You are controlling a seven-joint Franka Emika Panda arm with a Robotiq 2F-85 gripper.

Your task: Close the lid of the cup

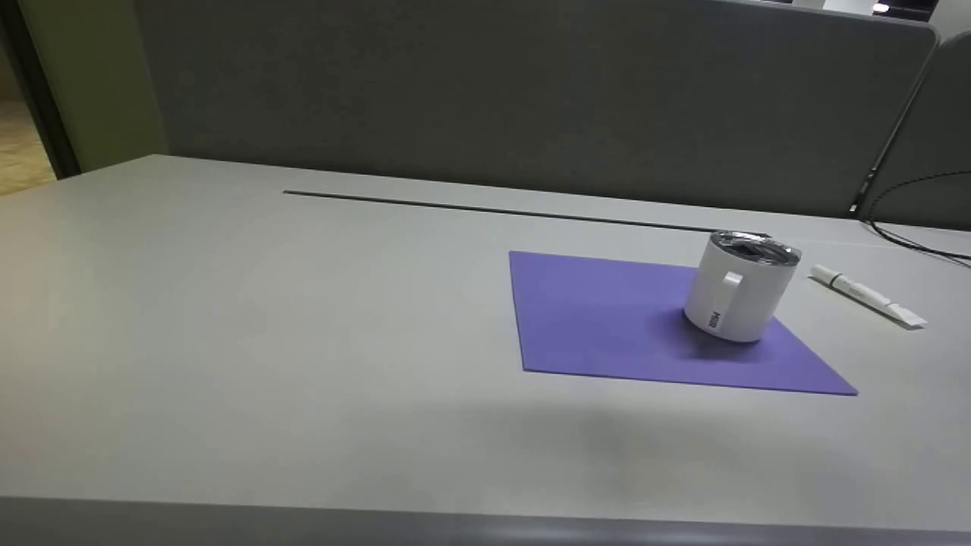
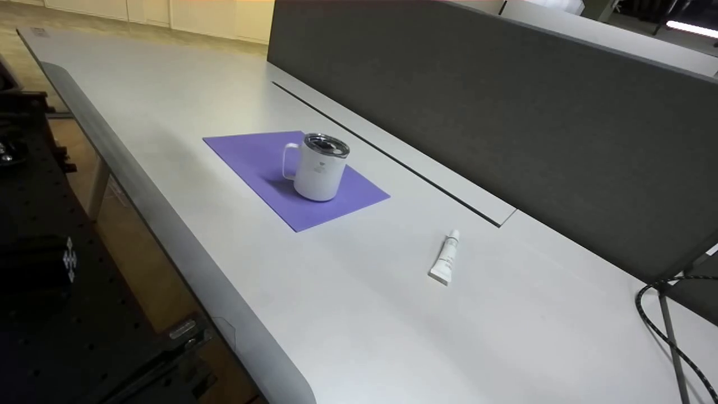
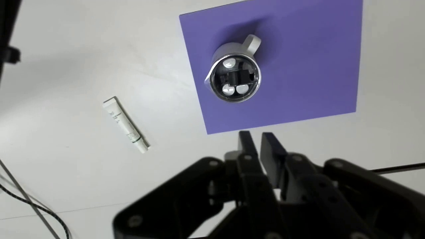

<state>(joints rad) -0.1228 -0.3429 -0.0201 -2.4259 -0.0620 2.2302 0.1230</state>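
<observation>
The white cup stands upright on a purple mat; it shows in both exterior views [image 1: 751,303] [image 2: 317,178] and in the wrist view [image 3: 228,49]. Its handle [image 3: 252,43] points up and to the right in the wrist view. The clear, grey-rimmed lid sits on the cup's top in both exterior views [image 1: 755,249] [image 2: 326,145]. In the wrist view the lid [image 3: 235,79] carries a black slider piece across its middle, with a small dark gap at its right end. My gripper [image 3: 256,136] is empty, its fingers a narrow gap apart, away from the cup. Neither exterior view shows it.
The purple mat [image 1: 599,318] lies flat under the cup. A small white tube [image 2: 446,259] lies on the table beside the mat. A grey partition [image 1: 493,98] stands along the table's back. A dark cable [image 2: 667,331] lies at the back corner.
</observation>
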